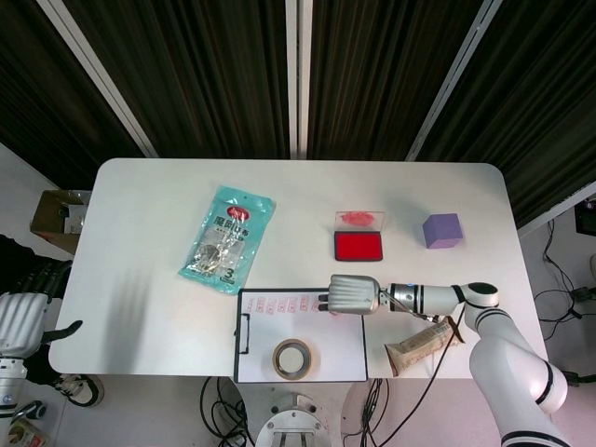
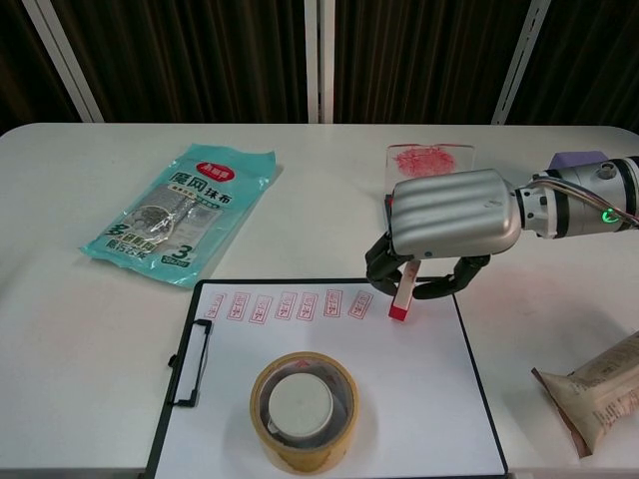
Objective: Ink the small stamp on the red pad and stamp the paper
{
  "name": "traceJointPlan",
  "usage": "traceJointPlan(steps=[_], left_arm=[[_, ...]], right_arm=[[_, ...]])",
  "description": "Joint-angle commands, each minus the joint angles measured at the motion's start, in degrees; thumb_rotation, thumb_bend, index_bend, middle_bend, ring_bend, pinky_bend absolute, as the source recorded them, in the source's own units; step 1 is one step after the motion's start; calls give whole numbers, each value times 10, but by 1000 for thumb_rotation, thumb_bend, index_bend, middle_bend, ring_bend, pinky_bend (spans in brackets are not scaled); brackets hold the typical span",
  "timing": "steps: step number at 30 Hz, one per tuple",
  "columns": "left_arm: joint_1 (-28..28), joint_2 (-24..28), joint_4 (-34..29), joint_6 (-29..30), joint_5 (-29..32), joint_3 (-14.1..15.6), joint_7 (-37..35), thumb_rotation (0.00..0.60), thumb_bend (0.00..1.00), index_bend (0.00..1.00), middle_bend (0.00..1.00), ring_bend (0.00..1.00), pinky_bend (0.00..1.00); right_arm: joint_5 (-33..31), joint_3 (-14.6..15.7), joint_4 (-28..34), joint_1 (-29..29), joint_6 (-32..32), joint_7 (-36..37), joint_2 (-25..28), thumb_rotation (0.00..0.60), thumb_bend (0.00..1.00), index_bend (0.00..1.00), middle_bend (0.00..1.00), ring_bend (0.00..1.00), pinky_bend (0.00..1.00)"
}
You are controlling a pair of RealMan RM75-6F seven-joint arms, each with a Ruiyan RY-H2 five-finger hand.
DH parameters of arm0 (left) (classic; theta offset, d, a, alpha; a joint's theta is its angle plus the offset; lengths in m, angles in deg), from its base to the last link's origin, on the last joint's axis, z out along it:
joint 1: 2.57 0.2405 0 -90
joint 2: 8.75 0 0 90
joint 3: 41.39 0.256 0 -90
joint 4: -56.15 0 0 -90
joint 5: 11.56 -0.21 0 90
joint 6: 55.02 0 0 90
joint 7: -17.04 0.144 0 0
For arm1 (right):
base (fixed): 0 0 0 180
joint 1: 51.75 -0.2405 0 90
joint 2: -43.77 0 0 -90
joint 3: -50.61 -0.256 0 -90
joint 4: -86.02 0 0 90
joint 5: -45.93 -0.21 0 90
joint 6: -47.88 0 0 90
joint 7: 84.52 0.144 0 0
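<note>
Red-tipped small white stamp pinched in right hand, tip at white paper on black clipboard. Red ink pad lies open. Left hand off table, open and empty.

Your right hand covers most of red pad in chest view, also upper part of small stamp. Stamp face contact with paper: cannot tell. Printed marks too small to read. Your left hand cut by head view's left edge. Snack wrapper cut at chest view's right edge.
</note>
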Motion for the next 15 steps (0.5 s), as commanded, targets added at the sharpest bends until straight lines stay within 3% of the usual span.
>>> traceJointPlan(steps=[1, 15], left_arm=[[0, 0, 2, -1, 0, 0, -2, 600, 0, 121, 144, 120, 244], [1, 3, 2, 0, 0, 0, -4, 600, 0, 121, 144, 121, 244]], right_arm=[[-3, 2, -3, -2, -2, 1, -2, 600, 493, 980, 806, 955, 1000], [-17, 12, -11, -8, -13, 7, -14, 600, 496, 980, 806, 955, 1000]])
